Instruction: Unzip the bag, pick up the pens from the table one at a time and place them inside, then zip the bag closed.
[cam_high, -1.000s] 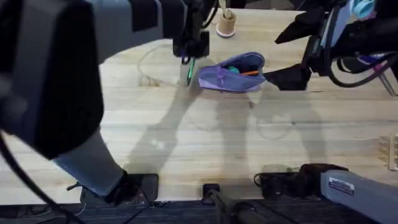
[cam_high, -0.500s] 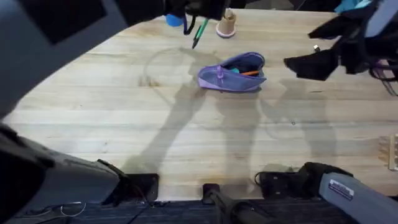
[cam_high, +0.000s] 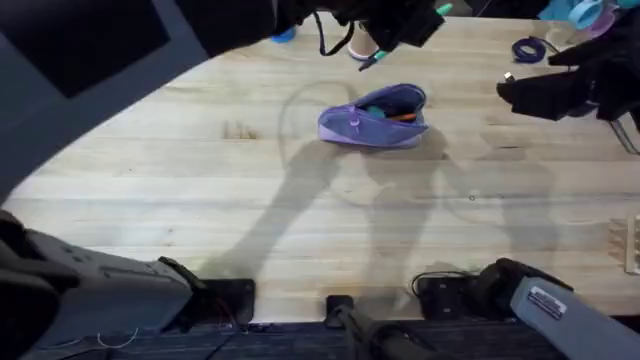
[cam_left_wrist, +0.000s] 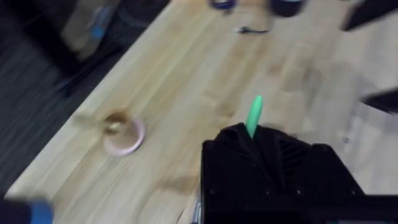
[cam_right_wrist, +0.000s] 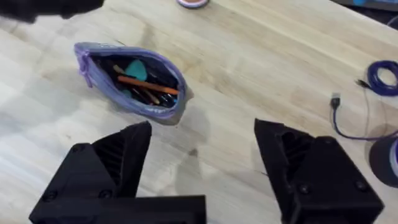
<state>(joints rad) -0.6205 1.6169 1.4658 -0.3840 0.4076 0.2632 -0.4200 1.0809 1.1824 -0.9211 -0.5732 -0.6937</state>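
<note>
A: While raised over the far side of the pale wooden butcher-block table (cam_high: 300, 220), left gripper (cam_high: 385, 45) pinching the slim bright green pen (cam_left_wrist: 254, 116); pen sticking out past the black fingers, tip angled down toward the tabletop.
B: Confirmed from left wrist view. Pouch position?
A: Lilac-purple fabric pencil pouch (cam_high: 375, 118) lying on the table just below and near that gripper, zipper undone, mouth gaping.
B: Contents?
A: Slim orange pen (cam_right_wrist: 148, 84) lying inside, plus something teal beside it and darker items; hard to identify those.
B: Right side?
A: Right gripper (cam_right_wrist: 202, 158) spread wide, nothing between the black fingers, hanging above bare wood beside the pouch, not touching it. In overhead, off toward the right edge of the table, well apart from the pouch.
B: Other clutter?
A: Small round pinkish wooden spool (cam_left_wrist: 122, 132) standing near the far edge, close to the left gripper. Coiled dark blue cable (cam_high: 530, 48) at the far right.
</note>
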